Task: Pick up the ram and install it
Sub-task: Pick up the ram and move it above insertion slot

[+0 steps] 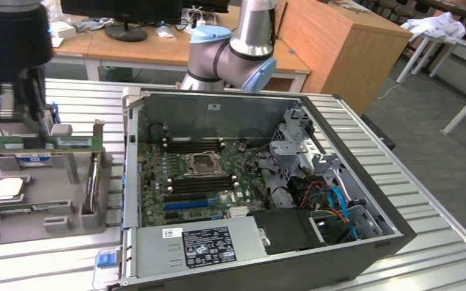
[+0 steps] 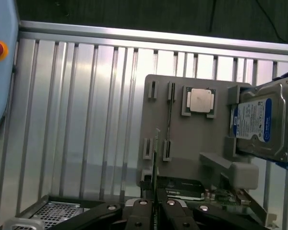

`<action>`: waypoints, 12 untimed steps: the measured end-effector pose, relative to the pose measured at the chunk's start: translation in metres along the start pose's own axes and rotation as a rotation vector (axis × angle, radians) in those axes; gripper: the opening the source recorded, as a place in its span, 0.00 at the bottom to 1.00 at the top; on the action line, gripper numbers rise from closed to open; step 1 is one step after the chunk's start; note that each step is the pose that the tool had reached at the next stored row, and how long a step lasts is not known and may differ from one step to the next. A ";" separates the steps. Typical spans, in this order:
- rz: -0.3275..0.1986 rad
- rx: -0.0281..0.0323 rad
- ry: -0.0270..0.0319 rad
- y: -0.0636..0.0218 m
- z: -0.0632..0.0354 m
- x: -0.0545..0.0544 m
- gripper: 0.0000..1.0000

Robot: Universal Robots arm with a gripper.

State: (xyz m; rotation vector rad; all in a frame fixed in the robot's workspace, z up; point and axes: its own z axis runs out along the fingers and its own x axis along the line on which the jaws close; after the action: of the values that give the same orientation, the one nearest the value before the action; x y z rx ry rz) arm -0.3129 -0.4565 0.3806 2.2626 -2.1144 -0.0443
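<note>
- Gripping the ram (image 1: 43, 142) from above, the gripper (image 1: 29, 130) has its fingers (image 2: 143, 213) drawn narrow – one on each face of the thin green stick.
- In the wrist view the ram (image 2: 156, 160) shows edge-on, running straight out from between the two pads.
- The stick hangs level over the grey parts tray (image 1: 63, 188) at the exterior view's left; it looks lifted well clear of its stand, with nothing touching the lower edge.
- On the tray (image 2: 201, 139) sit a processor (image 2: 200, 100) and, at one end, a silver hard drive (image 2: 259, 122) with a blue-white label.
- The open computer case (image 1: 216, 103) lies just beside the tray on the slatted metal table (image 1: 411, 194) – its motherboard (image 1: 209, 176) faces up, well apart from the ram.
</note>
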 end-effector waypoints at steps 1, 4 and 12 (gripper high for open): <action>-0.001 -0.0005 -0.0001 -0.0045 -0.0002 0.000 0.13; -0.003 -0.0014 0.0001 -0.0179 -0.0010 0.001 0.13; -0.010 -0.0022 -0.0026 -0.0537 -0.0028 0.004 0.13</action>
State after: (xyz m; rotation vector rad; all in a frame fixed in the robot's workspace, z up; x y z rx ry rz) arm -0.2590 -0.4565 0.3805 2.2733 -2.1033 -0.0498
